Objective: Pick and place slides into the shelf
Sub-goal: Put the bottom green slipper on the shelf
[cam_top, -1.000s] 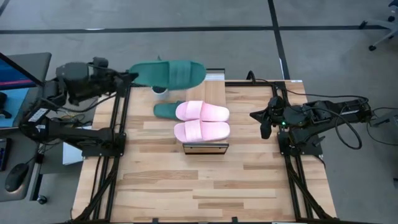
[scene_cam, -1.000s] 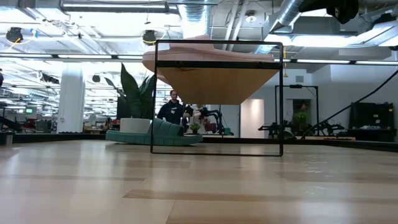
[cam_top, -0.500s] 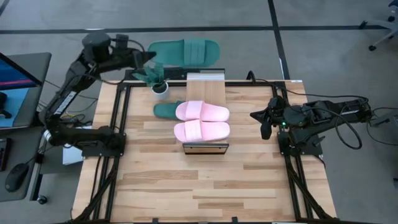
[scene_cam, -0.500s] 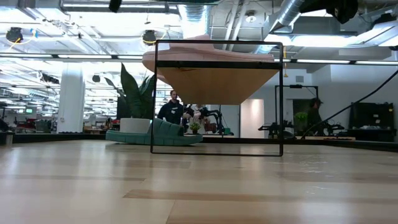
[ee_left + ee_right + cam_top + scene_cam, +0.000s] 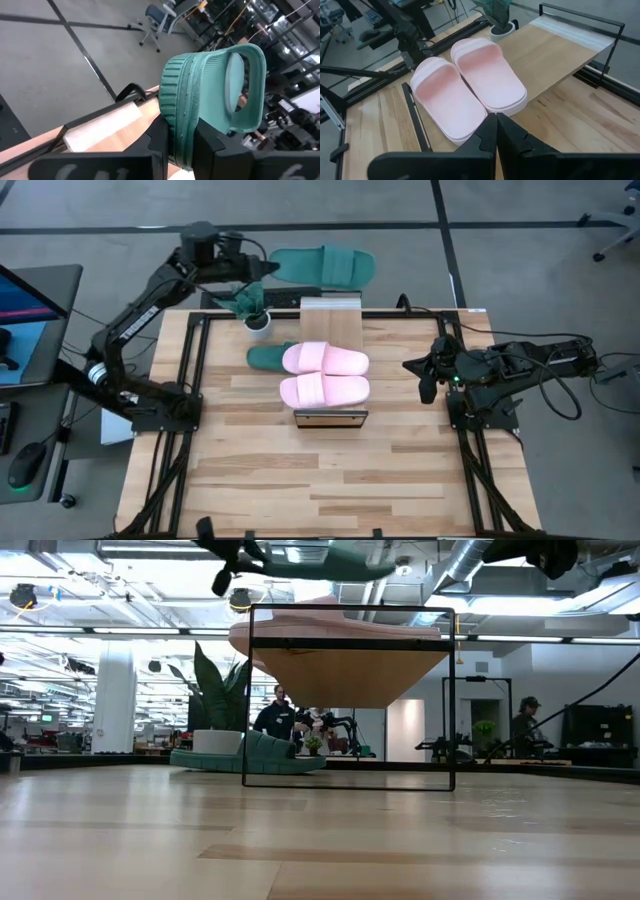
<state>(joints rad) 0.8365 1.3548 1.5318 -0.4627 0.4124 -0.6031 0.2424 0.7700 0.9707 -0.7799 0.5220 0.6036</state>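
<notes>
Potted plant [image 5: 252, 308] beside shelf [image 5: 331, 315]

Matt, ribbed green rubber slide [image 5: 212, 95] sits pinched between my left gripper [image 5: 180, 142] fingers of dark, smooth plastic. Ahead of my right gripper [image 5: 496, 131], two matt pink slides [image 5: 470, 90] rest on the shelf's [image 5: 565, 47] pale smooth wood.

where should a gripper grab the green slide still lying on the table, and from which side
Judging by its pose, grip the heel end of the green slide on the table, coming from the left arm's side. That end sticks out clear, while the rest is tucked under the shelf, beneath the pink slides. A plant pot stands close by, so come in low.
</notes>
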